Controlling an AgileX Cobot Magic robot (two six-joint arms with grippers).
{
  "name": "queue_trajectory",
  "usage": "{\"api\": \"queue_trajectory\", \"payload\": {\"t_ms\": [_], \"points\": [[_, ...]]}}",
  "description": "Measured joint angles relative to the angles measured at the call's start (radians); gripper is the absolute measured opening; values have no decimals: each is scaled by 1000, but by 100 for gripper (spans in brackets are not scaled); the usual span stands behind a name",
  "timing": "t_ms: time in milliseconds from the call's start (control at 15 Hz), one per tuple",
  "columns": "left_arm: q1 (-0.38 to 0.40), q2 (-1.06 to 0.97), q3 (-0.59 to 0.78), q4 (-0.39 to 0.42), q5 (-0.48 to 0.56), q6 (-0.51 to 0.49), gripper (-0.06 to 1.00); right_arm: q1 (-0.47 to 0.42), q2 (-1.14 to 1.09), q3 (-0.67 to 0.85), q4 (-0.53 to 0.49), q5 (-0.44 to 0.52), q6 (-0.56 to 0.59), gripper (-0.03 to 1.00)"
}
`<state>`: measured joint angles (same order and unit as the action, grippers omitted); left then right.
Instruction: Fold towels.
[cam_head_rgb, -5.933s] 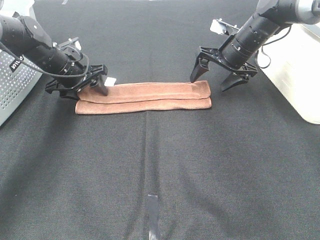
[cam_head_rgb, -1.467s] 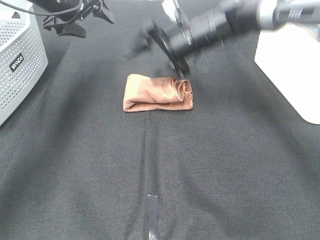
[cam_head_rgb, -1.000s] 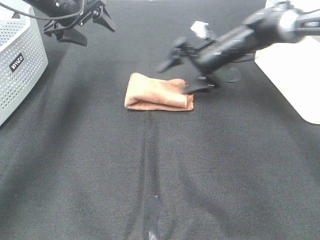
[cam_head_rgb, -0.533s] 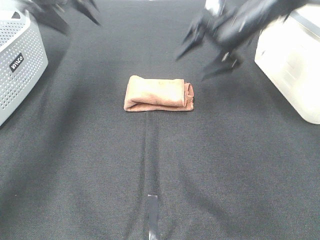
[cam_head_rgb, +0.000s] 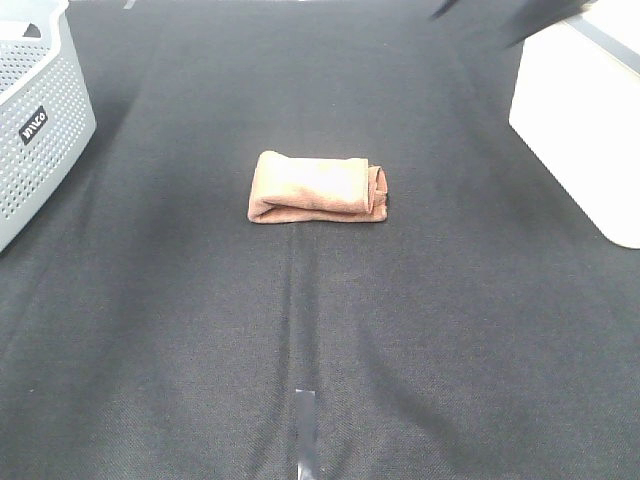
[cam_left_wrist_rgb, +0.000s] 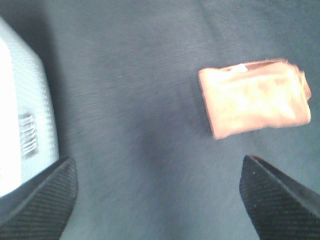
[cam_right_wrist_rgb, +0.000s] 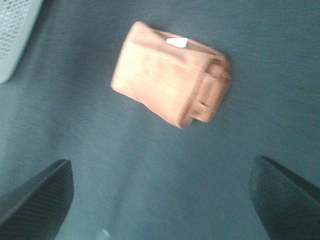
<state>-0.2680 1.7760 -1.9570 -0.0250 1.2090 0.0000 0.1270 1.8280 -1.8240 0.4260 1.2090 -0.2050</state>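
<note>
Lying on the black bench near its middle, the towel sits as a compact folded bundle, white tag tucked at one edge. Both the left tool and right tool hang high above it, spread wide and empty. Folding looks finished; next would be retreat or stowing, perhaps in the basket at far left.
</note>
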Motion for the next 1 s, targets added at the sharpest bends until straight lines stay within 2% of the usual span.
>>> {"api": "queue_trajectory", "payload": {"t_ms": [67, 333, 400, 600, 800, 1000], "points": [[-22, -88, 99, 5, 1, 0, 83, 0, -113, 83, -34, 0, 10, 89], [-28, -399, 466, 25, 3, -21, 83, 0, -428, 366, -69, 2, 2, 89], [-28, -539, 613, 25, 4, -40, 83, 0, -559, 480, -86, 3, 0, 89], [-28, -826, 893, 25, 6, -50, 83, 0, -798, 711, -98, 3, -3, 89], [-28, -1175, 1115, 25, 7, -50, 83, 0, -1058, 929, -101, 4, -7, 89], [-28, -1512, 1241, 25, 9, -43, 83, 0, -1335, 1121, -108, 8, -7, 89]]}}
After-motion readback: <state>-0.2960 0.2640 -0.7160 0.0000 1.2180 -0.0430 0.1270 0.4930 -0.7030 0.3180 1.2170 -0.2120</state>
